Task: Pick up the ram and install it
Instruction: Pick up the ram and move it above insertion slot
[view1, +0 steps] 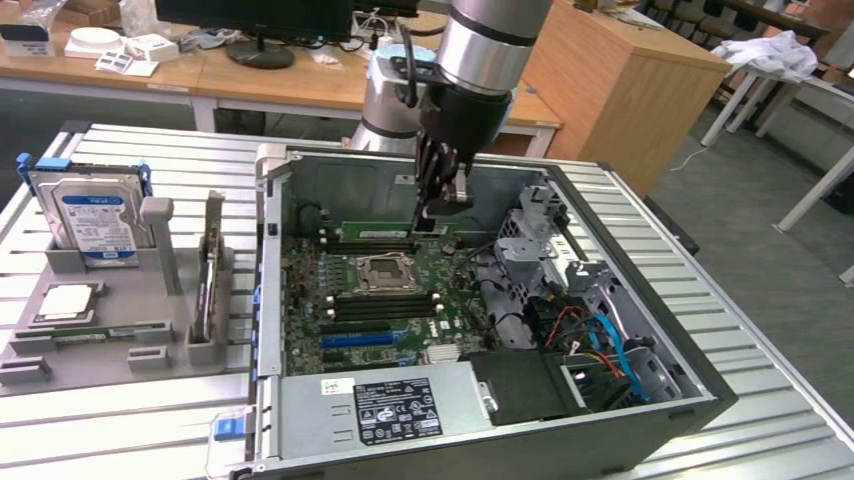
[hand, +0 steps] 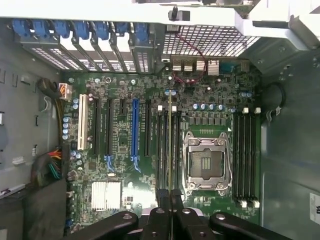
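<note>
Inside the open computer case (view1: 271, 330), the gripper (view1: 430, 218) hung low over the motherboard (view1: 334, 292), its fingers clamped on the ram (view1: 376, 231). Seen from the wrist, the thin green stick ran edge-on along the black memory slots (hand: 163, 150), just beside the processor socket (hand: 206, 162).

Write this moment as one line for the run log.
gripper shut on ram | ram over black slots beside processor socket | seated: cannot tell
</note>
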